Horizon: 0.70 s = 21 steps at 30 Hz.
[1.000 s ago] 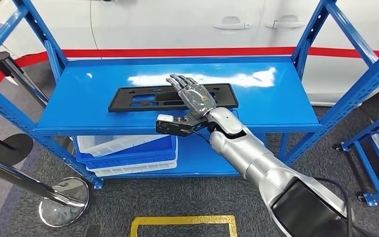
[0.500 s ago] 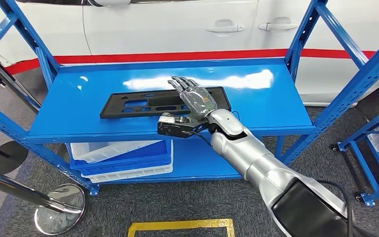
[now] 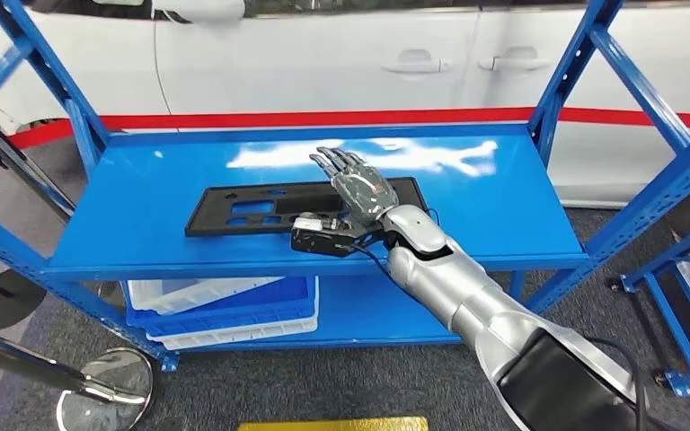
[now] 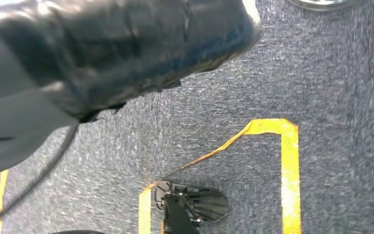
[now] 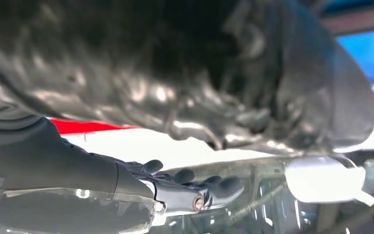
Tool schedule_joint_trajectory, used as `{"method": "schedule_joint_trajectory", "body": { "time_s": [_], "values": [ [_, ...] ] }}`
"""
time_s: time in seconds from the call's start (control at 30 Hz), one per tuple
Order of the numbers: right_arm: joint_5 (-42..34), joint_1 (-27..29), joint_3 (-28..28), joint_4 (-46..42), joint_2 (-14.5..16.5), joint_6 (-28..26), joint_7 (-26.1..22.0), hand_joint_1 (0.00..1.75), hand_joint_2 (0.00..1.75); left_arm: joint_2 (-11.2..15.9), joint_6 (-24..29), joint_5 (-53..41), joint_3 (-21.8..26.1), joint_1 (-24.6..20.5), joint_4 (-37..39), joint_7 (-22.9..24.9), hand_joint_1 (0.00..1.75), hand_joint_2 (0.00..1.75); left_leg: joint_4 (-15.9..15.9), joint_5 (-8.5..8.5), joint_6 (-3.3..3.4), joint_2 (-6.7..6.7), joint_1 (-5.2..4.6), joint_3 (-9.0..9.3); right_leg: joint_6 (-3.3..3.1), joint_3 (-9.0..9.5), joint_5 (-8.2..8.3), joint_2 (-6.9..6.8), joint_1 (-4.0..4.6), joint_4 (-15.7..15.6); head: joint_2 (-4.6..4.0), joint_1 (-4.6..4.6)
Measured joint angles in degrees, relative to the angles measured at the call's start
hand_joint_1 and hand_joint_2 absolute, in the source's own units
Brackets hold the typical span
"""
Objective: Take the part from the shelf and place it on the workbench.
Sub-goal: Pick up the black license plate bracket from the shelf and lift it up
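Your right hand point(image 3: 359, 186) reaches over the top level of the blue shelf point(image 3: 135, 215), fingers stretched out flat and apart, holding nothing. Beneath those fingers lies the part point(image 3: 260, 207), a long flat black panel, and the hand is over the end of it nearest the wrist. Whether the fingers actually touch it you cannot tell from the head view. In the right wrist view the dark fingers point(image 5: 214, 187) lie extended and slightly spread.

Past the fingertips, beyond the shelf, stands a white car point(image 3: 323, 54) with a red stripe along its lower edge. Below the hand, on the lower level, sit stacked white and blue bins point(image 3: 225, 305). Well off to the thumb side, a chrome stanchion base point(image 3: 103, 395) rests on the grey carpet, and a blue upright post point(image 3: 575, 63) rises on the far side of the wrist. Nothing lies between the hand and the panel.

Compared with half a second ago, the whole scene has shifted slightly in the head view, so the camera has moved; the hand sits over much the same end of the panel as before.

The panel is matte black, thin, with several rectangular cutouts toward the end away from the hand, and it lies flat on the shelf.

Your left hand's state cannot be told; its wrist view looks down at carpet with yellow tape point(image 4: 289, 175).
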Motion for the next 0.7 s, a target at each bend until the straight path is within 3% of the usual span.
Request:
{"method": "schedule_joint_trajectory", "body": {
  "time_s": [0.13, 0.17, 0.27, 0.3, 0.33, 0.4, 0.47, 0.53, 0.63, 0.7],
  "values": [
    [0.53, -0.17, 0.00, -0.05, -0.14, -0.08, 0.33, 0.00, 0.00, -0.03, 0.11, -0.28, -0.01, -0.09, 0.00, 0.37, 0.00, 0.00, 1.95, -0.79, -1.06, 0.08, 0.10, -0.65, -1.36, 1.01, -0.08, 0.04, 0.03, -1.01, 0.00, -0.11],
    [0.65, -0.30, 0.00, -0.06, -0.13, -0.10, 0.35, 0.00, 0.00, -0.03, 0.14, -0.38, -0.02, -0.13, 0.00, 0.47, 0.00, 0.00, 4.40, -1.49, -1.32, 0.10, 0.17, -2.02, -1.63, 1.38, -0.14, 0.08, -0.09, -1.22, 0.00, -0.19],
    [0.97, -0.23, 0.00, -0.06, -0.10, -0.18, 0.37, 0.00, 0.00, -0.05, 0.47, -0.57, -0.04, -0.17, 0.00, 0.09, 0.00, 0.00, 14.68, -5.04, -2.00, 0.12, 0.36, -8.63, -2.17, 1.91, -0.68, 0.09, 0.01, -1.34, 0.00, -0.28],
    [1.02, -0.12, 0.00, -0.06, -0.10, -0.22, 0.40, 0.00, 0.00, -0.09, 0.67, -0.60, -0.04, -0.11, 0.00, -0.25, 0.00, 0.00, 16.18, -5.22, -2.07, 0.12, 0.38, -10.12, -2.25, 2.06, -0.88, 0.13, 0.09, -1.28, 0.00, -0.27],
    [1.03, -0.05, 0.00, -0.06, -0.10, -0.25, 0.43, 0.00, 0.00, -0.13, 0.84, -0.64, -0.04, -0.05, 0.00, -0.61, 0.00, 0.00, 15.68, -4.21, -2.03, 0.12, 0.38, -10.62, -2.27, 2.25, -1.09, 0.20, 0.15, -1.19, 0.00, -0.27],
    [1.04, -0.05, 0.00, -0.06, -0.10, -0.31, 0.46, 0.00, 0.00, -0.17, 1.04, -0.73, -0.04, -0.02, 0.00, -1.16, 0.00, 0.00, 9.15, 0.47, -1.60, 0.13, 0.31, -8.64, -2.17, 2.78, -1.54, 0.35, 0.22, -1.06, 0.00, -0.27],
    [1.04, -0.09, 0.00, -0.07, -0.10, -0.35, 0.46, 0.00, 0.87, -0.17, 1.07, -0.78, -0.04, -0.13, 0.00, -1.50, 0.00, 0.00, 2.51, 3.18, -0.98, 0.11, -0.03, -6.13, -1.85, 3.11, -1.85, 0.43, 0.30, -1.00, 0.00, -0.26],
    [1.04, -0.04, 0.00, -0.07, -0.10, -0.39, 0.42, 0.00, 1.75, -0.17, 1.08, -0.79, -0.04, -0.24, 0.00, -1.71, 0.00, 0.00, 0.49, 3.40, -0.45, 0.02, -0.38, -5.33, -1.26, 3.08, -1.96, 0.46, 0.31, -1.05, 0.00, -0.24],
    [1.03, 0.02, 0.00, -0.08, -0.08, -0.44, 0.21, 0.00, 1.75, -0.34, 1.08, -0.89, -0.05, -0.23, 0.00, -1.80, 0.00, 0.00, -0.61, 4.45, 0.23, 0.07, -0.12, -4.62, -0.27, 2.86, -2.67, 0.34, 0.31, -0.50, 0.00, -0.18],
    [0.94, 0.04, 0.00, -0.09, -0.07, -0.46, 0.00, 0.00, 1.75, -0.49, 1.07, -1.00, -0.07, -0.27, 0.00, -1.81, 0.00, 0.00, -1.29, 4.83, 0.57, 0.17, 0.16, -4.18, 0.16, 0.87, -5.53, 0.19, 0.23, 3.98, 0.00, -0.02]
  ]
}}
